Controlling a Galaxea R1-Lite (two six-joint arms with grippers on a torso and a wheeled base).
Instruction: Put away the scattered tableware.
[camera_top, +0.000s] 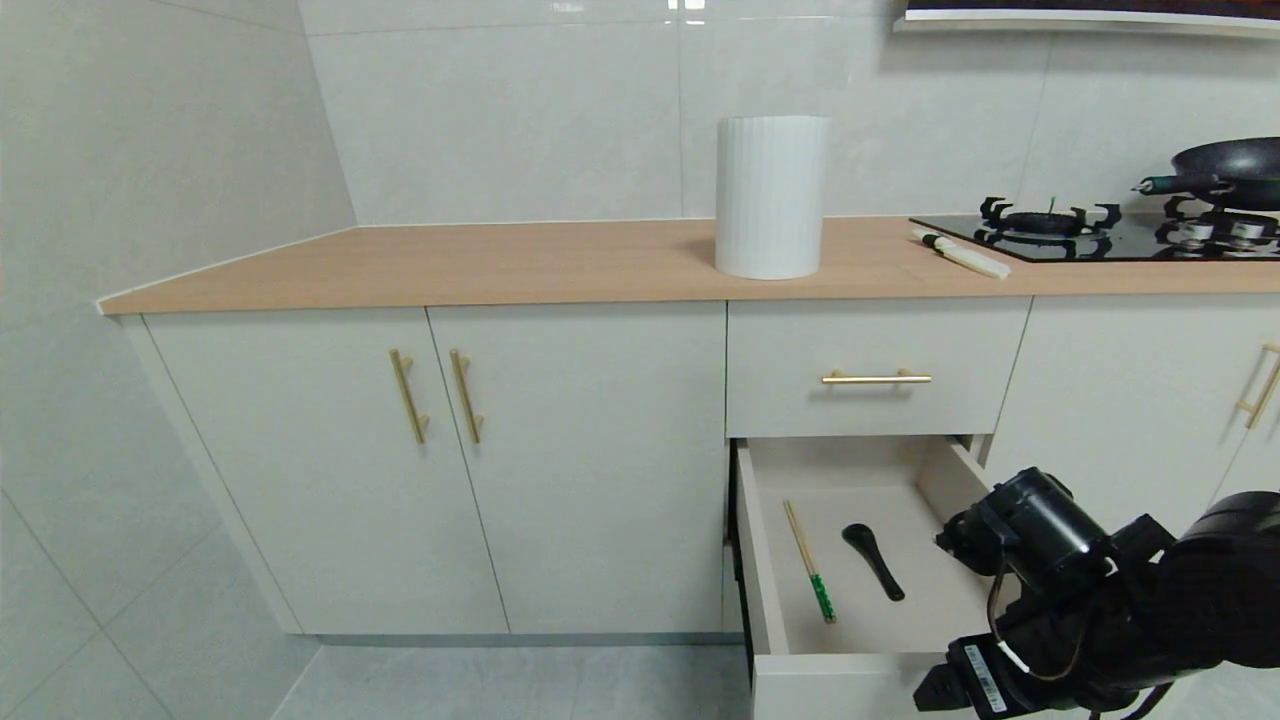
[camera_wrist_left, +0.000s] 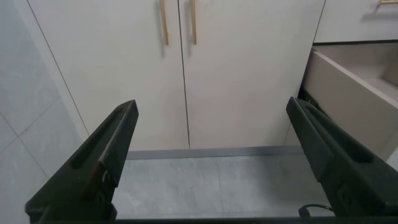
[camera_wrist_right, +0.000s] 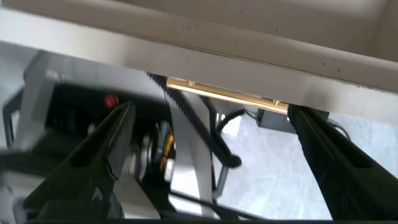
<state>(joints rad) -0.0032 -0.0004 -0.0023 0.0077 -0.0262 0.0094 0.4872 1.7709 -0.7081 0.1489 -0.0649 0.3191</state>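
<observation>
Lower drawer (camera_top: 760, 570) stands pulled out under the counter (camera_top: 500, 265). Inside it lie chopsticks (camera_top: 808, 560) with green ends and a black spoon (camera_top: 873, 560), side by side and apart, both flat on the drawer floor.

A pale utensil (camera_top: 960, 253) lies on the counter just beside the hob (camera_top: 1100, 235); a white ribbed canister (camera_top: 770, 195) stands upright nearby.

Right gripper (camera_wrist_right: 208, 168) is spread wide and empty, low at the drawer front, with the gold handle (camera_wrist_right: 227, 94) below it.

Left gripper (camera_wrist_left: 211, 168) is also wide and empty, facing the cabinet doors (camera_wrist_left: 180, 68).
</observation>
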